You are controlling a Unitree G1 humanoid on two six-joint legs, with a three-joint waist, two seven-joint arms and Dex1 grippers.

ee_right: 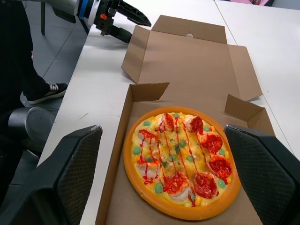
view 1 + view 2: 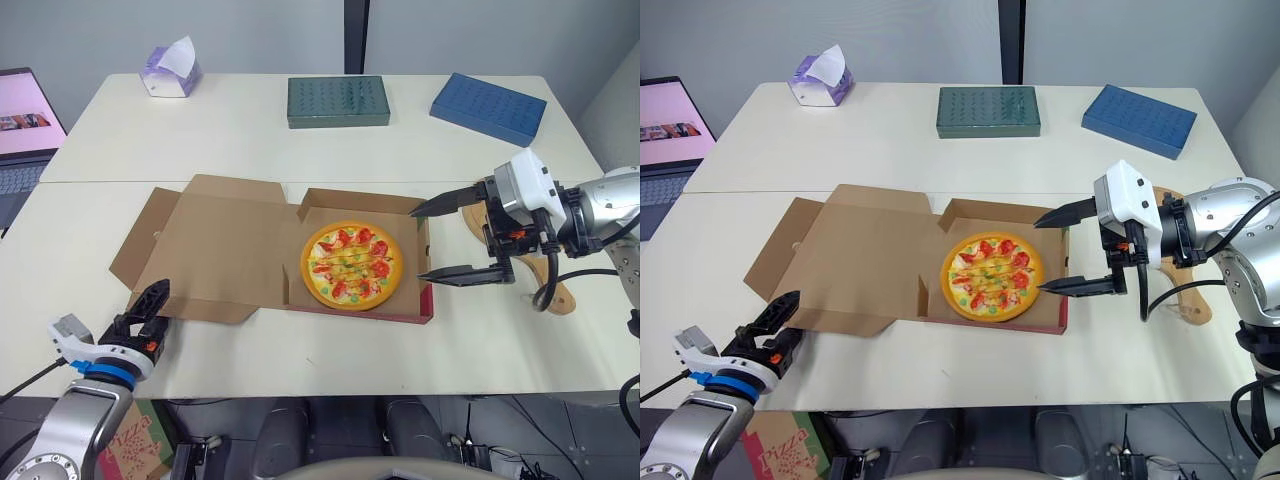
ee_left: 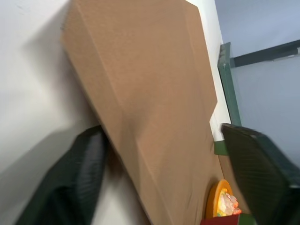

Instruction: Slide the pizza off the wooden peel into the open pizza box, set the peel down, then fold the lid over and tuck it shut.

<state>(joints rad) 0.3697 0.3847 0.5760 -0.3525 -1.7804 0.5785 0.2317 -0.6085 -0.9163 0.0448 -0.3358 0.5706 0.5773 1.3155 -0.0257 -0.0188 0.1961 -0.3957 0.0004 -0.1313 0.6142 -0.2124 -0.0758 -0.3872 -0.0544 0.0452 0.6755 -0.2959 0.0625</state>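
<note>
Table (image 2: 300, 150): white, carrying everything below but the laptop.
Laptop (image 2: 20, 130): open, beyond the table's left edge, screen lit pink.
Left gripper (image 2: 155, 303): released, fingers spread, at the table's near edge close to the near-left corner; lid's near-left corner between the fingers in the left wrist view, contact impossible to tell.
Tissue box (image 2: 170, 72): purple, at the far-left corner, a white tissue sticking up.
Lid (image 2: 225, 250): folded back flat on the table, left of the tray, side flaps splayed out.
Pizza box (image 2: 412, 272): open, mid-table towards the near edge, red along its near wall.
Green box (image 2: 338, 101): flat, at the far edge, about midway along.
Pizza (image 2: 352, 264): inside the box tray, lying flat, orange rim, red toppings.
Right gripper (image 2: 416, 245): released, fingers wide apart, tips at the tray's right wall, holding nothing.
Blue box (image 2: 489, 107): flat, towards the far-right corner.
Peel (image 2: 562, 296): wooden, flat on the table behind the right gripper, near the right edge, partly hidden.
</note>
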